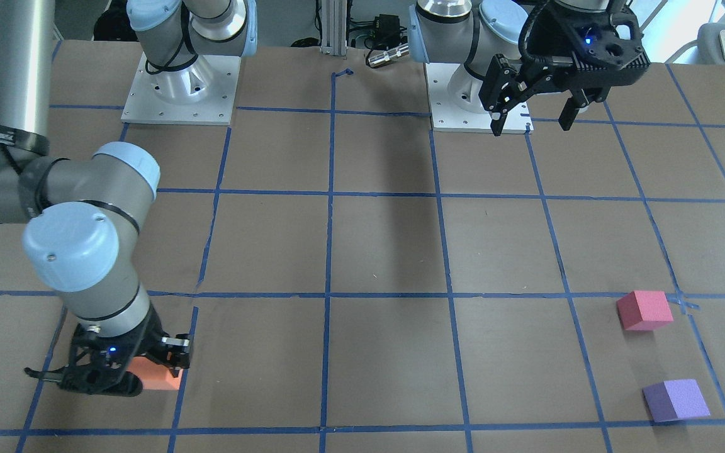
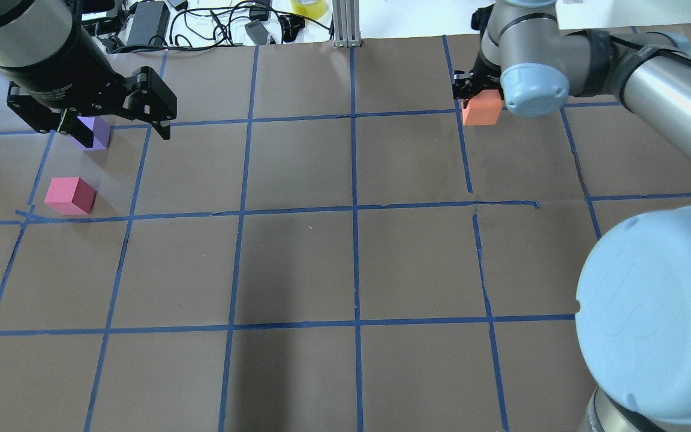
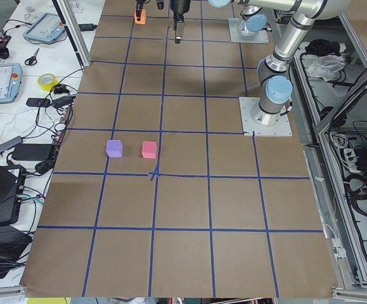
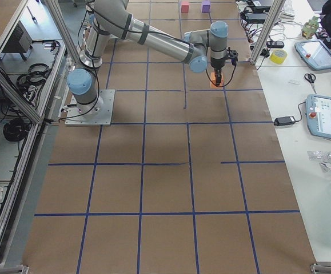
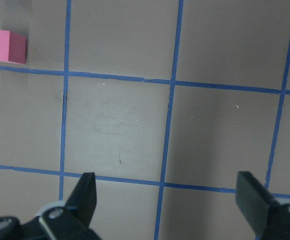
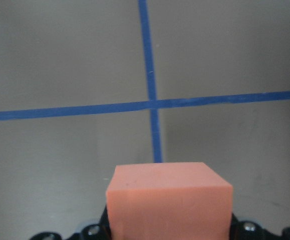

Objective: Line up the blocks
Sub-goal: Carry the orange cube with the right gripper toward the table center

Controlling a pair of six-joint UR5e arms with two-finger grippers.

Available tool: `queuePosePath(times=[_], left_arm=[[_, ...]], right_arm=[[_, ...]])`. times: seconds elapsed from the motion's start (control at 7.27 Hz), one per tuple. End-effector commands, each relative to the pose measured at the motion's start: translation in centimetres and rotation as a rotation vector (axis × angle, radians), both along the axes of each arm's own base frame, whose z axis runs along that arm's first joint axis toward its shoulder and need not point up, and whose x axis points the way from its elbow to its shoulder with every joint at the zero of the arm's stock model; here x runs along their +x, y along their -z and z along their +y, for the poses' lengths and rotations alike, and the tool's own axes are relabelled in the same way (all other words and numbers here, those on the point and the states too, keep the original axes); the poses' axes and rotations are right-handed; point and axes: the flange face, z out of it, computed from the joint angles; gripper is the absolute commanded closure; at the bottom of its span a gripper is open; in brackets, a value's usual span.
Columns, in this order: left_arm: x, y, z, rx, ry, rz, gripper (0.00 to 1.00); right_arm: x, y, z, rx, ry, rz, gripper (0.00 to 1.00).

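My right gripper [image 1: 148,368] is shut on the orange block [image 1: 160,376], low over the table at its far right by a blue tape line. The block also shows in the overhead view [image 2: 481,109] and fills the bottom of the right wrist view [image 6: 169,200]. My left gripper [image 1: 531,124] is open and empty, held high above the table. In the overhead view it [image 2: 114,127] partly covers the purple block [image 2: 92,133]. The pink-red block [image 2: 70,195] sits close beside the purple one [image 1: 676,399] on the far left of the table, and shows in the left wrist view [image 5: 4,46].
Blue tape lines [image 2: 354,210] divide the brown table into squares. The two arm bases [image 1: 181,88] [image 1: 479,94] stand at the robot's side. Cables, power bricks and a tape roll [image 2: 308,7] lie beyond the far edge.
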Motion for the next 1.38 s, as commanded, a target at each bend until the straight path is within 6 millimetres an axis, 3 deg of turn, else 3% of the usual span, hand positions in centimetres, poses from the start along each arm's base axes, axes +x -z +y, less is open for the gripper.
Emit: queuePosePath(times=[0.0, 0.55, 0.96, 1.24], left_arm=[[0.0, 0.0, 0.0, 0.0, 0.0, 0.0, 0.0], [-0.1, -0.1, 0.1, -0.002, 0.003, -0.001, 0.0], [-0.1, -0.1, 0.1, -0.002, 0.003, 0.0, 0.0], [-0.1, -0.1, 0.1, -0.002, 0.003, -0.001, 0.0]], right_arm=[[8.6, 0.5, 2.1, 0.019, 0.038, -0.04, 1.0], [20.3, 4.4, 4.5, 0.047, 0.005, -0.046, 1.0], [22.0, 6.1, 5.0, 0.069, 0.02, -0.055, 1.0], [24.1, 7.9, 3.9, 0.069, 0.014, -0.055, 1.0]])
